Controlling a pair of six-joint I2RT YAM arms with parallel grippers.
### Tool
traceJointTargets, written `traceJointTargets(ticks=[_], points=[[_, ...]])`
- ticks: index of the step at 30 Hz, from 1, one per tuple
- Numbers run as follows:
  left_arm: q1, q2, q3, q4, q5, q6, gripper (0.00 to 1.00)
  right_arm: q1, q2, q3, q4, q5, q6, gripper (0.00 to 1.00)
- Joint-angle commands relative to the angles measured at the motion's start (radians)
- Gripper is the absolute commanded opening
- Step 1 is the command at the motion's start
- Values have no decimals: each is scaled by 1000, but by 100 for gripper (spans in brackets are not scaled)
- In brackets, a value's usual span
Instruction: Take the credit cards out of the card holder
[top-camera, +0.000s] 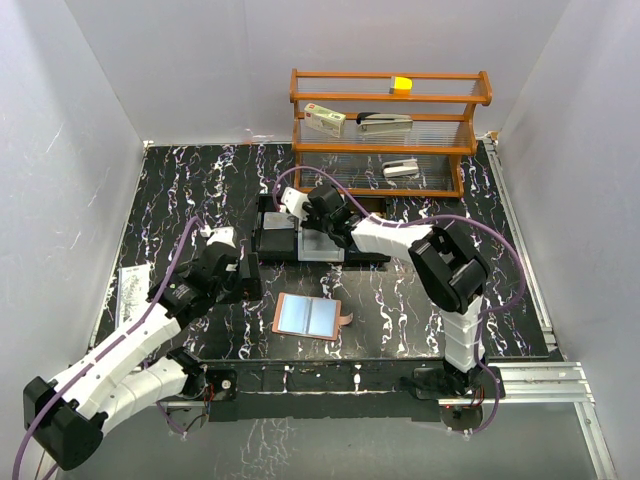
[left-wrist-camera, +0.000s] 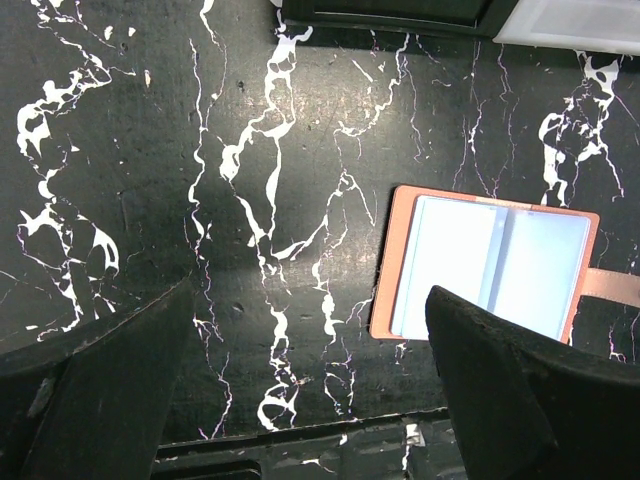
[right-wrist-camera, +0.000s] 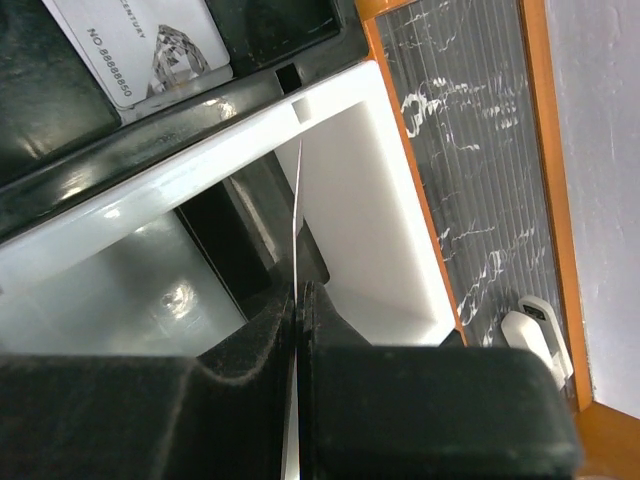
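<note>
The card holder lies open and flat on the black marble table, salmon-brown rim up and pale blue-grey inside showing. My left gripper hovers to its left, open and empty, its right finger overlapping the holder's near corner in the left wrist view. My right gripper is shut on a thin credit card, seen edge-on, above the white tray. Another credit card lies in the black tray.
The black tray and the white tray sit side by side behind the holder. An orange wooden shelf rack with small items stands at the back. A paper packet lies at the table's left edge.
</note>
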Motion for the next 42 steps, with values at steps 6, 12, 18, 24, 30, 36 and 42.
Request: traceJointTargets(ticks=[6,12,18,24,30,36,42], points=[[2,-15,29,-21,-19,18,99,-6,70,51,109,70,-153,0],[2,-12,26,-16,-16,18,99,-7,80,41,107,58,-171,3],[2,-4,23,-12,-13,19,99,-6,94,41,96,57,-182,10],[2,6,23,-8,-8,21,99,-8,101,44,85,41,-175,19],[2,14,21,-7,-4,21,99,-9,102,39,87,46,-162,26],[2,23,21,-4,0,23,99,-22,93,30,93,29,-133,35],[2,32,21,0,10,27,99,-33,76,35,77,-21,-93,46]])
